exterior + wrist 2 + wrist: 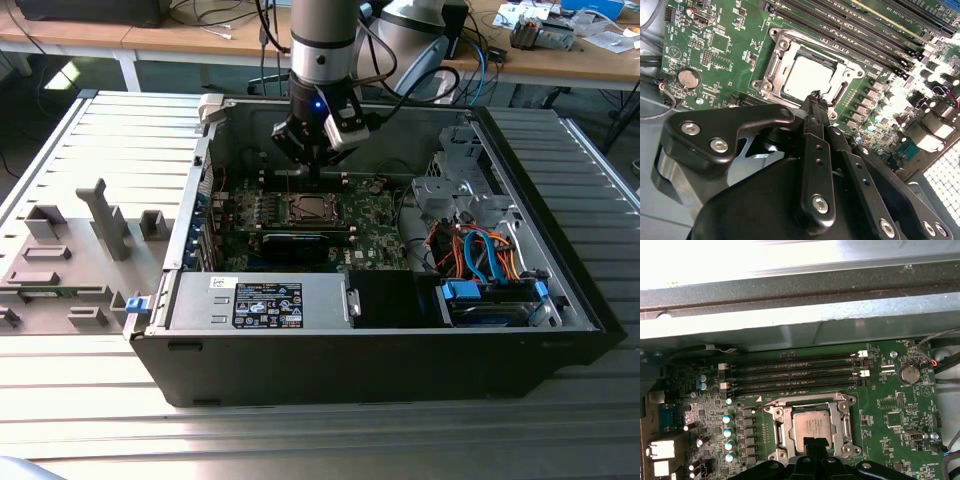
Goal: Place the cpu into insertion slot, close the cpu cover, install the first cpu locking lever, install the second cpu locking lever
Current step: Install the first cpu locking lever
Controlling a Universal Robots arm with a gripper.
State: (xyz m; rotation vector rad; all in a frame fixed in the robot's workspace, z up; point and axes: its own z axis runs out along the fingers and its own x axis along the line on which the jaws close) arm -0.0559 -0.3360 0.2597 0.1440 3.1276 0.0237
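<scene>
Second wrist view: the gripper [815, 100] points down with fingertips pressed together, empty, hovering just above the cpu cover [777, 75]. Beyond, the cpu [805, 75] sits in the insertion slot [812, 425], cover lowered around it.

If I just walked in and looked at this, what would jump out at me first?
Probably the big open computer case on the metal table, with the robot's end effector reaching down into it. Right under the tip sits the cpu, a shiny silver square lying in the insertion slot on the green board, with the cpu cover framing it in both wrist views. Bright orange and blue cables show at the exterior view's right.
</scene>
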